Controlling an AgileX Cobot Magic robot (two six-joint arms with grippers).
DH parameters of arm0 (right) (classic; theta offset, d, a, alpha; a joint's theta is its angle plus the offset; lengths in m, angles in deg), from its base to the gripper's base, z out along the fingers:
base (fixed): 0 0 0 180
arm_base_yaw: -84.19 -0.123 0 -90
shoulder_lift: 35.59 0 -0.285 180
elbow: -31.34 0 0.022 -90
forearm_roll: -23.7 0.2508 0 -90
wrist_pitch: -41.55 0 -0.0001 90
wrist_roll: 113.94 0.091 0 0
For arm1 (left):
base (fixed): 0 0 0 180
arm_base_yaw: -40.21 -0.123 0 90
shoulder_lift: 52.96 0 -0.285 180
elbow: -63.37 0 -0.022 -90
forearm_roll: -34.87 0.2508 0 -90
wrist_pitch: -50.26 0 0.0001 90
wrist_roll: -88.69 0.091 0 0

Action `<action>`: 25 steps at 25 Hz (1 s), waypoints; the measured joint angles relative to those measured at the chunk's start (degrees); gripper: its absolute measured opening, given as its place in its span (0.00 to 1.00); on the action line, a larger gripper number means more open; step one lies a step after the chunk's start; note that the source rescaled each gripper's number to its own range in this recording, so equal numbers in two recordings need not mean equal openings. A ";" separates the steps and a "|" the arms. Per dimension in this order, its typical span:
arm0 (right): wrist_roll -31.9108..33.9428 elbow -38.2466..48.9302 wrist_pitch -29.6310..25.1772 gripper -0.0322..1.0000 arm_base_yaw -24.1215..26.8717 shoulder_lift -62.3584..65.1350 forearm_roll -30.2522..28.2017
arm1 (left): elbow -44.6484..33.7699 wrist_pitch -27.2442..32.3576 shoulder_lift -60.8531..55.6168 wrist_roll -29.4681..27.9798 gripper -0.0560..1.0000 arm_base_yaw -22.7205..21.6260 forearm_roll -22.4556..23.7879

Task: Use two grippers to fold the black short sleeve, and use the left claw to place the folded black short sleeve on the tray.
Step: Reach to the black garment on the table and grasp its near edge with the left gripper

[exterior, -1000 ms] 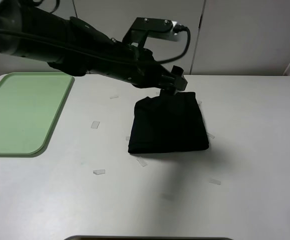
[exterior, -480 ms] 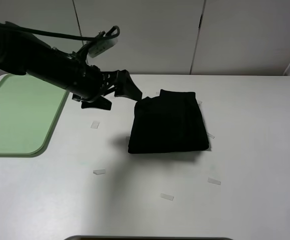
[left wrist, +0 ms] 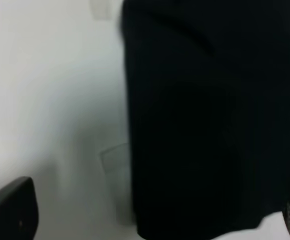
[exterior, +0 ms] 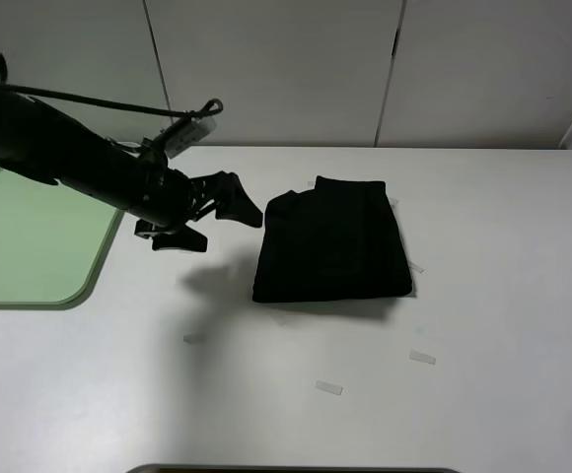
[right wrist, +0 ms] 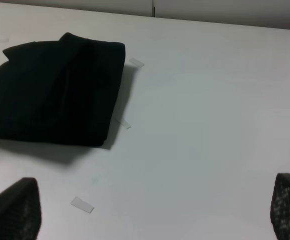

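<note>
Black short sleeve (exterior: 332, 241) lies folded; left claw (exterior: 217, 209), jaws apart, has backed off toward the tray (exterior: 30, 236).

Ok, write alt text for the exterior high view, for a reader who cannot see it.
A folded black T-shirt lies on a white table, with the left arm's open pincer poised just beside its left edge. A pale green tray sits at the far left, and small paper scraps dot the tabletop.

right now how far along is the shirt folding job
Folding looks done: the black short sleeve lies as a compact square on the table. In hand: the left claw hovers open beside its left edge, holding nothing. Left: grip the bundle and carry it to the tray, which has no shirt on it.
</note>
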 joint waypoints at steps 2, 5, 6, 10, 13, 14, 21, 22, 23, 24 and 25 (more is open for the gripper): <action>0.00 0.00 0.00 1.00 0.00 0.00 0.00 | 0.05 -0.73 1.86 1.82 0.97 1.04 -2.35; 0.00 0.00 0.00 1.00 0.00 0.00 0.00 | 0.48 -1.74 3.57 3.34 0.96 2.78 -4.66; 0.00 0.00 0.00 1.00 0.00 0.00 0.00 | 0.87 -2.02 4.20 3.57 0.96 3.19 -5.13; 0.00 0.00 0.00 1.00 0.00 0.00 0.00 | 3.23 -3.41 6.14 3.91 0.96 4.98 -6.35; 0.00 0.00 0.00 1.00 0.00 0.00 0.00 | 4.74 -5.31 7.39 3.91 0.96 6.40 -7.34; 0.00 0.00 0.00 1.00 0.00 0.00 0.00 | 5.23 -6.12 7.78 3.91 0.96 6.82 -7.46; 0.00 0.00 0.00 1.00 0.00 0.00 0.00 | 9.16 -8.74 11.22 3.96 0.96 9.03 -8.05; 0.00 0.00 0.00 1.00 0.00 0.00 0.00 | 9.91 -8.87 11.59 3.96 0.96 9.42 -8.17; 0.00 0.00 0.00 1.00 0.00 0.00 0.00 | 10.69 -8.88 12.12 4.06 0.95 9.71 -8.17; 0.00 0.00 0.00 1.00 0.00 0.00 0.00 | 11.32 -8.88 12.58 4.11 0.94 10.02 -8.22; 0.00 0.00 0.00 1.00 0.00 0.00 0.00 | 12.03 -8.88 12.93 4.11 0.92 10.36 -8.30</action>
